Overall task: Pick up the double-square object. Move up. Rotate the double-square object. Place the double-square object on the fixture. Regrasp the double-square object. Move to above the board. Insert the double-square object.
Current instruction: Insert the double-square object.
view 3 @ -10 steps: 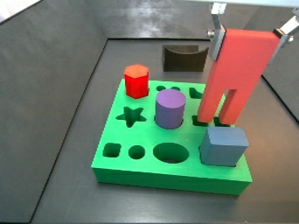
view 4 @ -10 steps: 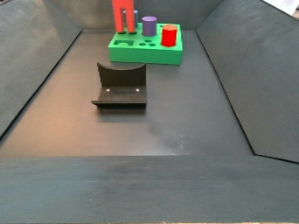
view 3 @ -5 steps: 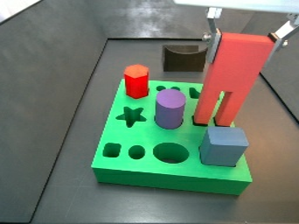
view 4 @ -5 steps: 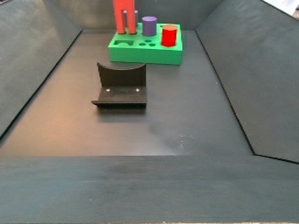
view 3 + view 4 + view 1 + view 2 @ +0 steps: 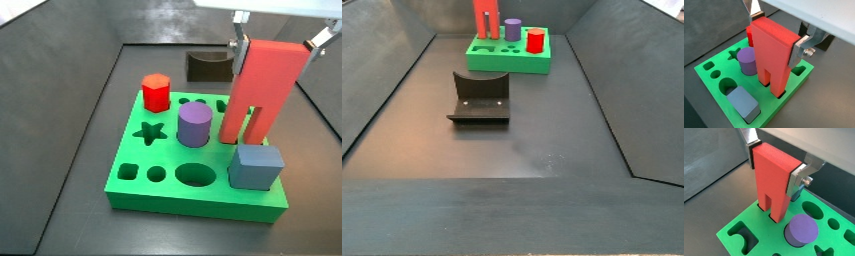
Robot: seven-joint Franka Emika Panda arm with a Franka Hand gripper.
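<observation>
Now inserting: gripper [image 5: 275, 42] pinching the upright double-square object [image 5: 262, 90] over the board [image 5: 163, 194]; next, straight descent into its slots.

You're looking at a lab test rig: a dark walled surface [image 5: 543, 130] holding only a green board [image 5: 187, 160] of shaped holes, a fixture [image 5: 478, 97], and the tool [image 5: 278, 42] above.

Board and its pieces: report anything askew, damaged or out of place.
Nothing stands out. The hand holds the double-square object upright over the board, its two legs at the board's slots. The purple cylinder, red hexagonal prism and blue-grey block all stand straight. The fixture sits apart, empty.
</observation>
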